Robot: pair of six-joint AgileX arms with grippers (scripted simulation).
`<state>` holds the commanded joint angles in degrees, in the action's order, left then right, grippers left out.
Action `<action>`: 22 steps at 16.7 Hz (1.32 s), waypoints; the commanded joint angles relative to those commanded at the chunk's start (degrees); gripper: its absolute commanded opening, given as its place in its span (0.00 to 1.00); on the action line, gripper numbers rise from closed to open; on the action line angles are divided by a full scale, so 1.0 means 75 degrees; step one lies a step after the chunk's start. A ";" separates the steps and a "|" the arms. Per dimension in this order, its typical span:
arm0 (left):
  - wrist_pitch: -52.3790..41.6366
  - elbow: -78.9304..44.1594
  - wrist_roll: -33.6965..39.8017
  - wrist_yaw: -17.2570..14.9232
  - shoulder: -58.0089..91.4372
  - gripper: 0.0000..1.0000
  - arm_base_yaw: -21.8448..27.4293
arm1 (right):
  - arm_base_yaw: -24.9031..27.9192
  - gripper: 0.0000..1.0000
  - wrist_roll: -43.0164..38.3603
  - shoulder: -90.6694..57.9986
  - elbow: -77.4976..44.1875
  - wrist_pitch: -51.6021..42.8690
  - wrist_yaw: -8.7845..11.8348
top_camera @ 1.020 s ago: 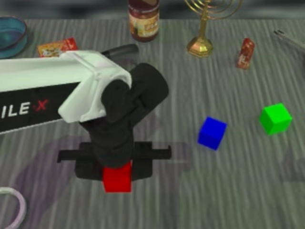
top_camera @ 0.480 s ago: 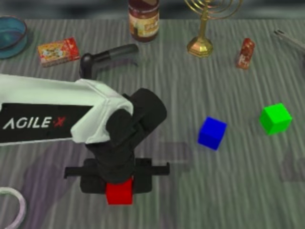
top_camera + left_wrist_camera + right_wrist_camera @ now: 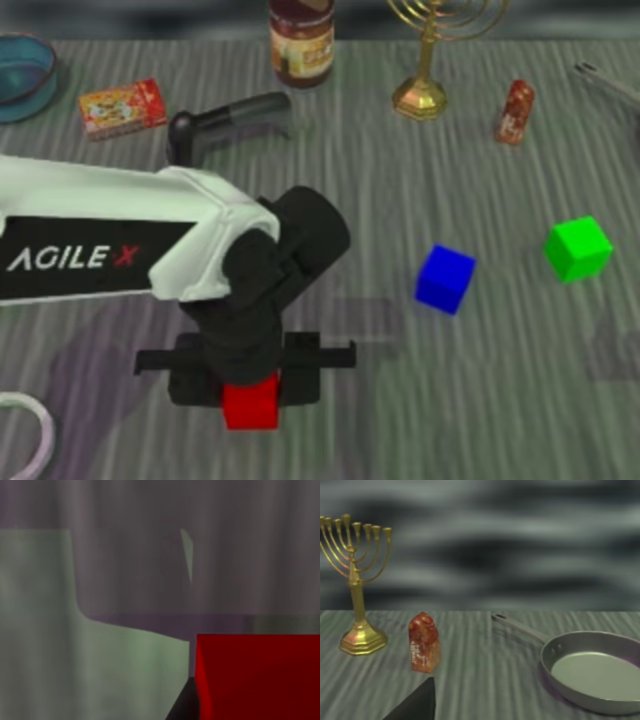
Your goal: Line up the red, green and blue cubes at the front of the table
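my left gripper (image 3: pixel 250 385) sits low over the front left of the table (image 3: pixel 500 400), its fingers clamped on the red cube (image 3: pixel 250 404), which shows just below the black wrist. compared with half a second ago nothing has shifted: arm, cube and shadow sit in the same place, whereas a second ago the arm was farther back and the cube a little higher in the top view. the blue cube (image 3: pixel 446 279) and green cube (image 3: pixel 578 248) rest apart at the right, unmoved. my right gripper is out of view
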<state>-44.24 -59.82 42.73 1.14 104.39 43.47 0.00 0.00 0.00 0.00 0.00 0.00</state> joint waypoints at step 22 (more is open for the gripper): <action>-0.1633 -0.0947 0.0070 0.0005 -0.0571 1.00 -0.0059 | 0.0000 1.00 0.0000 0.0000 0.0000 0.0000 0.0000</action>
<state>-56.49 -66.92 43.25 1.18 100.11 43.02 0.00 0.00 0.00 0.00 0.00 0.00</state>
